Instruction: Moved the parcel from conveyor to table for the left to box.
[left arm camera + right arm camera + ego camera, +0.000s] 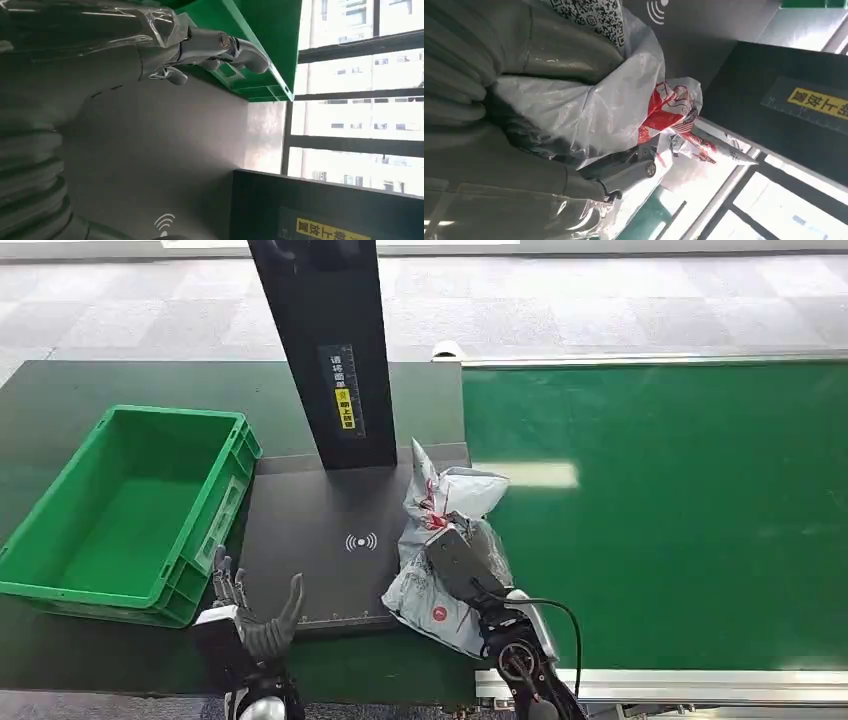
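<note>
Parcel (440, 530), crumpled grey plastic, sits clasped in the right hand (470, 565); left hand (250, 615) hovers splayed, holding nothing.

The right hand (462, 562) is over the parcel (440, 540), and its fingers show plainly in the wrist view. The black post (325, 350) gets chopped by the top edge, and its yellow label (343, 408) is too tiny to read.
</note>
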